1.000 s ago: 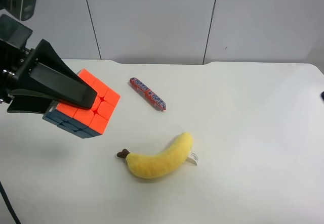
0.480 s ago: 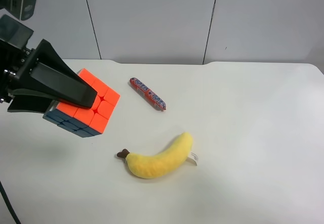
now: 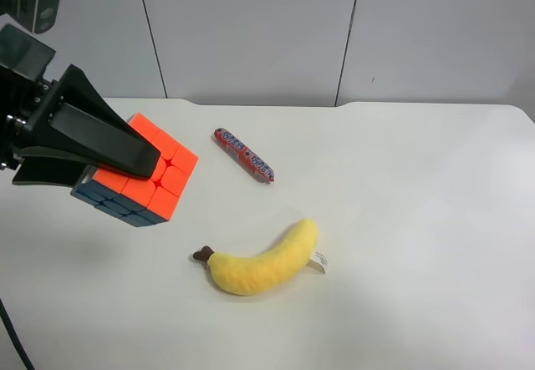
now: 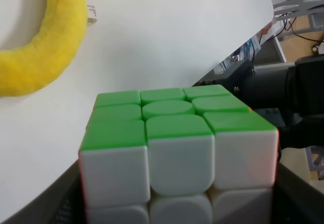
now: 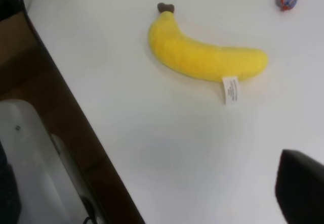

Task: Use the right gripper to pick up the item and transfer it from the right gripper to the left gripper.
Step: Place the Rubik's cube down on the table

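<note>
Orange-faced, the puzzle cube (image 3: 163, 185) sits clamped between the 2 fingers (image 3: 100, 136) of our left gripper (image 3: 125, 178) above the table (image 3: 418, 220), apart from the plush banana (image 3: 263, 263), and the right gripper (image 5: 302, 186) is open.

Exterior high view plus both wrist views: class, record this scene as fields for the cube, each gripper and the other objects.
puzzle cube: orange face showing, held by the left gripper
left gripper: shut on the cube
right gripper: only a dark edge visible, open
plush banana: lying on the table
candy stick: on the table, apart from the banana
</note>
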Controlling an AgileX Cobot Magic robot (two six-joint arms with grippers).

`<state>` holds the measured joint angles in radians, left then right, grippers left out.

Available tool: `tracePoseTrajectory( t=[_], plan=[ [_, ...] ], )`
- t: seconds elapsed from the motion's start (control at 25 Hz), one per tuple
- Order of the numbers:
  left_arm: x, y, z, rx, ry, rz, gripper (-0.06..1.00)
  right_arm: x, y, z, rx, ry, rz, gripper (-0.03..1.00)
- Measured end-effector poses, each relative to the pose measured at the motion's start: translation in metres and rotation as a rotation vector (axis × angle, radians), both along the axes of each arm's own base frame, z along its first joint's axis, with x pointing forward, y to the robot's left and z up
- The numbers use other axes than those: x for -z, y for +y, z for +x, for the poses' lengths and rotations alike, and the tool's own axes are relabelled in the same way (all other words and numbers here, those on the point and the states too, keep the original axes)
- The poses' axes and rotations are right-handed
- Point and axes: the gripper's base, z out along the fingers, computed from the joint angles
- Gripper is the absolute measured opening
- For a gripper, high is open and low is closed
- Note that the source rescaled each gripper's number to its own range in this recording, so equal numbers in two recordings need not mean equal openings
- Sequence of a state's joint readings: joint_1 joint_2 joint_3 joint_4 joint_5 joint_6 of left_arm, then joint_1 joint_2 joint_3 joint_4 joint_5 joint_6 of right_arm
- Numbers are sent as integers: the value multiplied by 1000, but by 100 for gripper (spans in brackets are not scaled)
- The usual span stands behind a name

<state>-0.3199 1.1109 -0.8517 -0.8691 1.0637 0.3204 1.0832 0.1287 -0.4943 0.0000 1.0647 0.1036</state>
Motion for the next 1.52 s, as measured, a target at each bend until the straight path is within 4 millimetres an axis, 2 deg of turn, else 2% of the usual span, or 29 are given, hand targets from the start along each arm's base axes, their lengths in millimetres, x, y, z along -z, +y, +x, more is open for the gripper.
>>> tracePoseTrajectory(
  t=[0.4,0.52,0.72,1.08,1.32,1.52],
  plan=[
    [0,0,0,0,0,1,0,0,0,1,47,-1,1,100],
    [0,0,0,2,-3,1,0,0,-3,1,183,-10,15,100],
    [0,0,0,2,-3,1,0,-1,-15,-10,468,-83,93,100],
    [0,0,0,1,-5,1,0,-1,-14,-12,933,-112,79,100],
    [0,0,2,-13,-24,2,0,-1,-14,-12,1036,-117,74,100],
    [0,4,12,-61,-139,47,0,-1,-14,-12,1042,-118,73,100]
  ],
)
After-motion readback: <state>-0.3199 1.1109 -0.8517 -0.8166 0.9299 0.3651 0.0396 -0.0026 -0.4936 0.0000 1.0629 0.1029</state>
